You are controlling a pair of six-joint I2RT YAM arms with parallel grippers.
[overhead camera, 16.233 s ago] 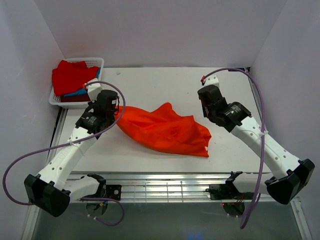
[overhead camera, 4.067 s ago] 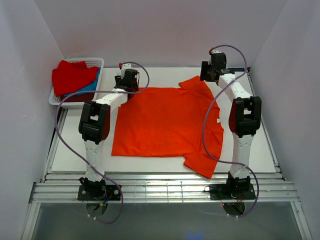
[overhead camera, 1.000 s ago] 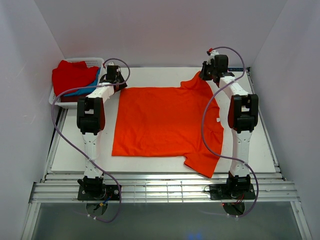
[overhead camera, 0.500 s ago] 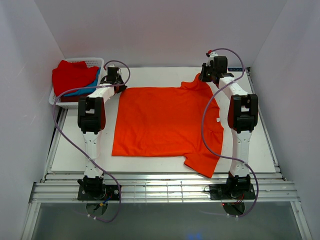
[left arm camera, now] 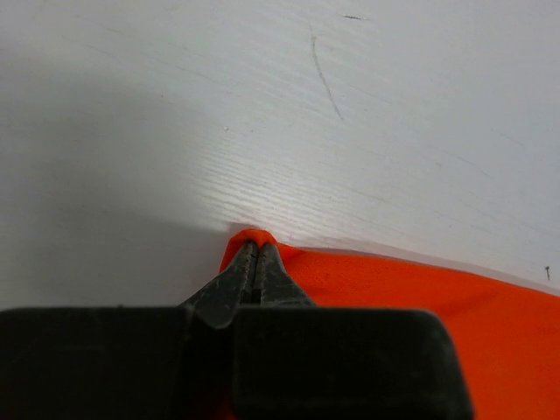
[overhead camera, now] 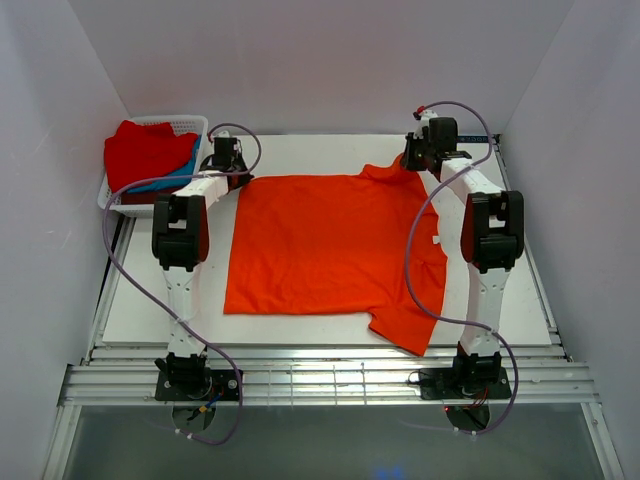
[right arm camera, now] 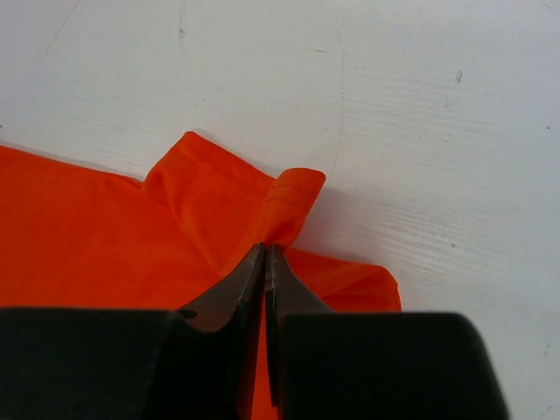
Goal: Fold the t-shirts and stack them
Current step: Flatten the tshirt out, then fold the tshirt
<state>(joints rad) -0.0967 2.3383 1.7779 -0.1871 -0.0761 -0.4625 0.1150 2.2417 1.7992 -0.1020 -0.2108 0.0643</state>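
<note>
The bright orange-red t-shirt (overhead camera: pixel 330 250) lies spread flat on the white table, one sleeve hanging toward the near right edge. My left gripper (overhead camera: pixel 238 175) is at the shirt's far left corner. In the left wrist view it (left arm camera: pixel 255 251) is shut on that corner of the shirt (left arm camera: pixel 420 297). My right gripper (overhead camera: pixel 410 163) is at the far right sleeve. In the right wrist view it (right arm camera: pixel 266 254) is shut on a bunched fold of the shirt (right arm camera: pixel 131 236). Both arms reach far out over the table.
A white lattice basket (overhead camera: pixel 193 122) stands at the far left corner and holds a red shirt (overhead camera: pixel 145 150), a blue one (overhead camera: pixel 172 178) and a dark maroon one (overhead camera: pixel 140 197). White walls close in the left, back and right sides. The table's metal rail (overhead camera: pixel 320 375) runs along the near edge.
My right gripper has moved far and lower to the sleeve. My left gripper has also moved far and come down. The shirt was crumpled and is now spread flat.
</note>
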